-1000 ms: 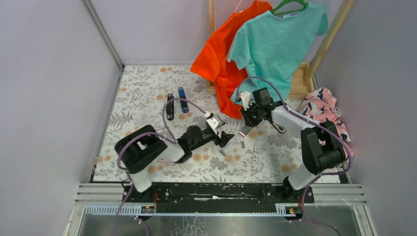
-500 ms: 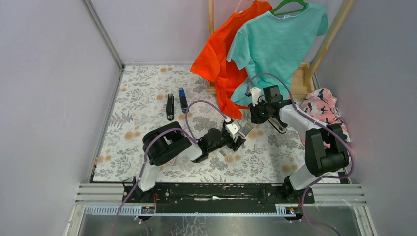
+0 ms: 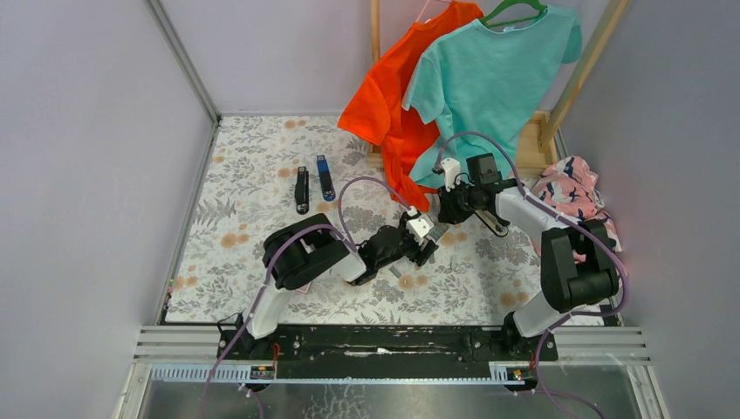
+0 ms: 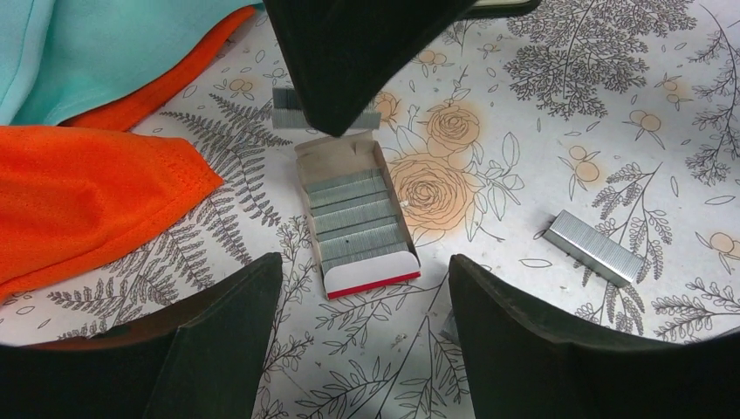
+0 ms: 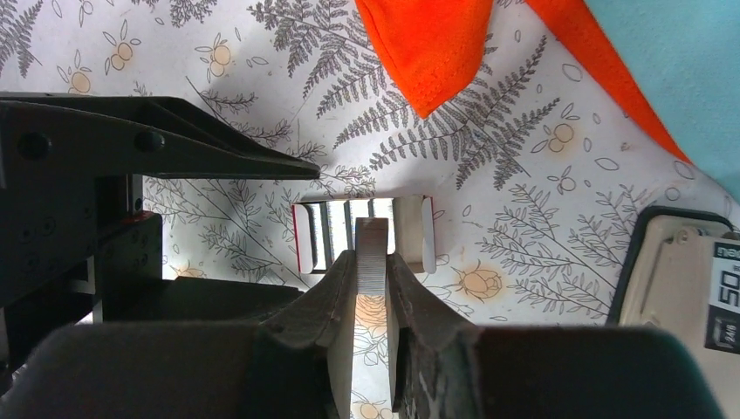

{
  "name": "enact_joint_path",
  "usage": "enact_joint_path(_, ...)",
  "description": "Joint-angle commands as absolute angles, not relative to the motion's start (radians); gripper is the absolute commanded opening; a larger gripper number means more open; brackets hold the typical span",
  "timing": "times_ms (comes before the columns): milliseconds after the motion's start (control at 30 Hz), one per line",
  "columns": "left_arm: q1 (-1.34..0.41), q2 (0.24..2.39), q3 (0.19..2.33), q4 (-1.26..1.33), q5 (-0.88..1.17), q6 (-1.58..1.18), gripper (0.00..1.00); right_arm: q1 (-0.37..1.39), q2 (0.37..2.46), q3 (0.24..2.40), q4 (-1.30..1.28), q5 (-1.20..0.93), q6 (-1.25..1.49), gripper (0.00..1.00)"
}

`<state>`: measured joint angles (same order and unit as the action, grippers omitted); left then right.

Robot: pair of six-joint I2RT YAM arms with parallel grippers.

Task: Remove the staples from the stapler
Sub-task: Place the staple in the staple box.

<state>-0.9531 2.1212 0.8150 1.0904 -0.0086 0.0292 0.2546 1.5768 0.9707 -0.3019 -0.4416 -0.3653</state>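
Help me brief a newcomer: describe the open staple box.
On the floral tablecloth, beside the orange shirt, an open white box lies just ahead of the left gripper. Unlike the loose staple strip nearby, it has a red edge and holds rows of staples.

I see a table cover (image 3: 253, 157) printed with grey ferns and peach roses. At its far edge an orange shirt (image 3: 384, 96) and a teal shirt (image 3: 489, 78) hang from a wooden rack (image 3: 583, 70). The teal one is on a green hanger (image 3: 515, 10) and overlaps the orange one. A pink patterned cloth (image 3: 572, 188) lies bunched at the right. A slim blue-and-black bar (image 3: 325, 177) lies towards the far left. My left wrist view shows a small open red-and-white card box (image 4: 356, 216) lying flat near the orange hem.
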Motion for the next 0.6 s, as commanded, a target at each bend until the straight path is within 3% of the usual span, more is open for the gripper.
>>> enact_joint_path(0, -0.953, 2.142, 0.845, 1.099, -0.026, 0.043, 0.77, 0.253, 1.607, 0.982, -0.298, -0.485, -0.358, 0.21)
enact_joint_path(567, -0.932, 2.078, 0.873, 0.942, 0.002, 0.008, 0.76, 0.253, 1.6, 0.99, -0.304, -0.466, -0.351, 0.21)
